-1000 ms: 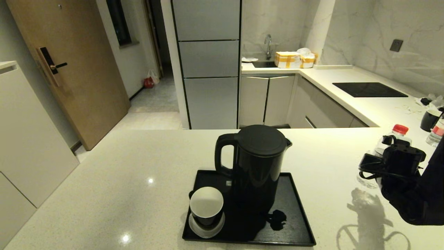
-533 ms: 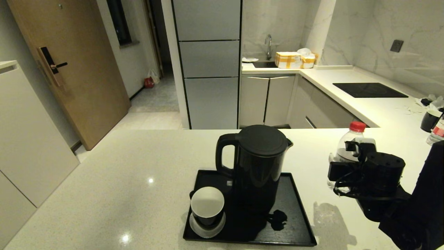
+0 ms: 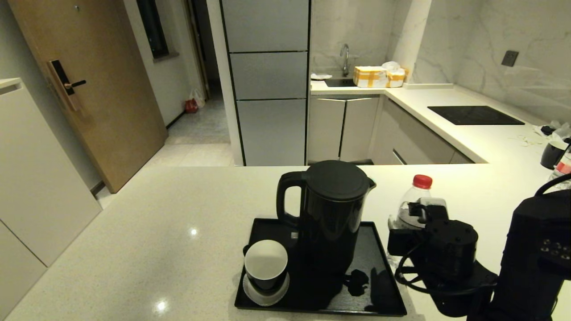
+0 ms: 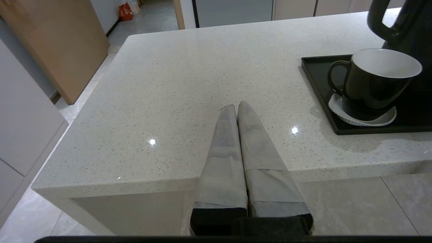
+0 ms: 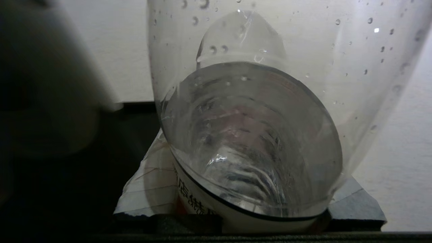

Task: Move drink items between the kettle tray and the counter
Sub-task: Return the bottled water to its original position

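Note:
The tall black kettle (image 3: 332,214) stands on the black tray (image 3: 383,285), with the small black cup (image 3: 266,263) at its front left. My right gripper (image 3: 415,232) is shut on the clear red-capped bottle (image 3: 412,203), holding it upright beside the tray's right rim. In the right wrist view the bottle (image 5: 249,135) fills the space between the pads (image 5: 148,189). I cannot tell whether its base touches anything. My left gripper (image 4: 236,106) is shut and empty over the counter's (image 4: 189,74) near edge, left of the cup (image 4: 371,81) and tray (image 4: 314,74).
The cup sits on a white saucer (image 3: 266,292), and a black plug (image 3: 357,281) lies on the tray. At the far right stand another cup (image 3: 552,154) and bottle (image 3: 563,171). A cooktop panel (image 3: 475,115) is set in the back counter.
My right gripper has carried the bottle leftward across the counter, from the far right to the tray's right rim. Kettle, cup and left gripper have not moved.

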